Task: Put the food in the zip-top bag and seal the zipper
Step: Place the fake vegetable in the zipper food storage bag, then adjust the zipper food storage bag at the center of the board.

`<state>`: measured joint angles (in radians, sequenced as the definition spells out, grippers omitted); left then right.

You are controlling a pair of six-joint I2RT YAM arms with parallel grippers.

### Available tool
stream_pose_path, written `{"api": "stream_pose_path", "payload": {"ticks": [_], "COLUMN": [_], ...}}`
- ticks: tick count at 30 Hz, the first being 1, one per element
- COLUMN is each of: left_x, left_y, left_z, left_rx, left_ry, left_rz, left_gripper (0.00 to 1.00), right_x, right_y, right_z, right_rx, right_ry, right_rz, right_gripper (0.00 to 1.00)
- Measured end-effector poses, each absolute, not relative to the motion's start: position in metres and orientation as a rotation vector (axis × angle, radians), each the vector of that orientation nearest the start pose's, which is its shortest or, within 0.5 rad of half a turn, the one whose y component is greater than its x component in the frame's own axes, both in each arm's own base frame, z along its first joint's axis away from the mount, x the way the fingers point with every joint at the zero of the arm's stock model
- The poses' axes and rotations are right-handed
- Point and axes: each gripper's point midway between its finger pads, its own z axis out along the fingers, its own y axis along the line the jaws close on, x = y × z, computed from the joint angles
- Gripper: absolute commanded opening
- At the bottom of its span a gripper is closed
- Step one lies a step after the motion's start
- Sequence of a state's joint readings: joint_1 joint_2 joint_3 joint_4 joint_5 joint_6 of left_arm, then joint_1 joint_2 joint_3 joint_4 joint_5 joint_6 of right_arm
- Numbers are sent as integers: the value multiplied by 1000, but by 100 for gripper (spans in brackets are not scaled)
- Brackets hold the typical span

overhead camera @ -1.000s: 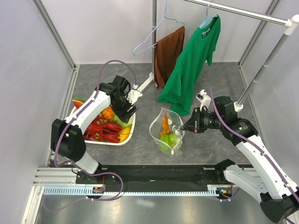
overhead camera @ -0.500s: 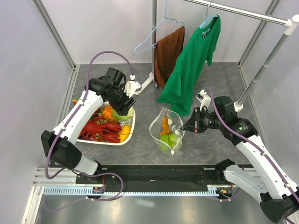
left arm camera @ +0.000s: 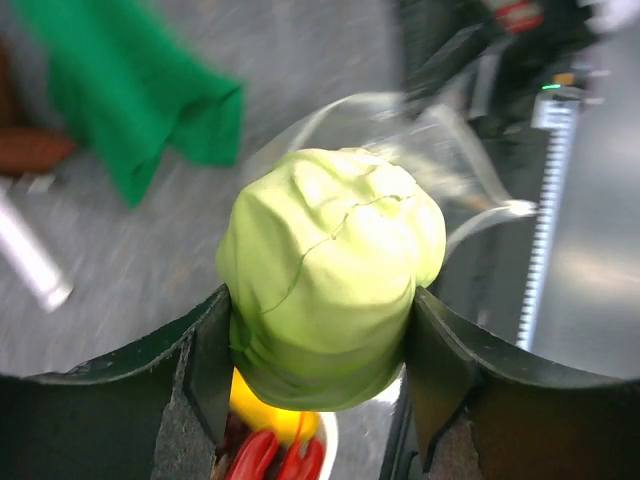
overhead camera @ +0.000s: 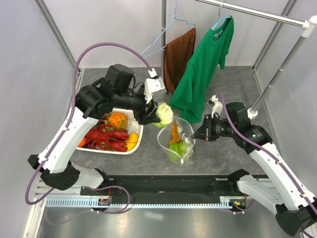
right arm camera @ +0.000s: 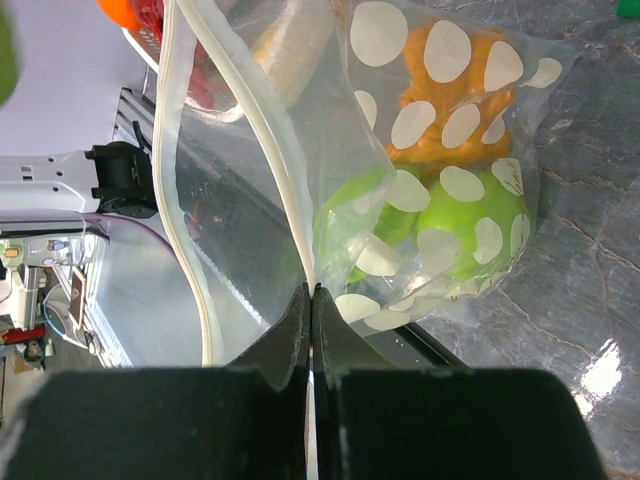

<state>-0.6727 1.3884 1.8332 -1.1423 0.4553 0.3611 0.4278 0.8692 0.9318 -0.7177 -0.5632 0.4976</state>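
My left gripper (overhead camera: 154, 115) is shut on a pale green cabbage (overhead camera: 163, 113) and holds it in the air just left of and above the open mouth of the zip-top bag (overhead camera: 176, 140). In the left wrist view the cabbage (left arm camera: 330, 270) fills the space between the fingers (left arm camera: 195, 375). My right gripper (overhead camera: 194, 135) is shut on the bag's whitish zipper edge (right arm camera: 290, 190) and holds the mouth open. Inside the polka-dot bag (right arm camera: 440, 200) lie an orange piece (right arm camera: 455, 85) and green fruits (right arm camera: 465, 230). The slider tab is visible at the front corner of the bag's mouth.
A white basket (overhead camera: 136, 141) at the left holds red lobsters (overhead camera: 106, 139), an orange fruit (overhead camera: 117, 120) and yellow pieces (overhead camera: 132, 140). A green T-shirt (overhead camera: 203, 69) and a brown cloth (overhead camera: 178, 57) hang on a rack behind the bag. Walls close in both sides.
My left gripper has lifted the cabbage out of the basket and carried it right, up to the bag's mouth. My right gripper has kept still on the bag's edge.
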Motion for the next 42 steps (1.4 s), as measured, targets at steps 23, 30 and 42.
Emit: {"api": "stream_pose_path", "payload": {"ticks": [23,30,42], "left_x": [184,194,161], "left_y": [-328,-275,-182], "left_z": [269,323,276], "left_rx": [1610,1421,1091], "left_ry": [1932,1863,2032], "left_rz": [-819,-769,-810], "left_gripper": [100,100,93], "right_x": [167,163,151], "right_y": [199,199,194], "right_z": [238,253,263], "right_rx": [-266,-307,-370], "right_ry": [2327,2301,2292], "right_rz": [1119,1128,1119], "right_gripper": [0,0,0]}}
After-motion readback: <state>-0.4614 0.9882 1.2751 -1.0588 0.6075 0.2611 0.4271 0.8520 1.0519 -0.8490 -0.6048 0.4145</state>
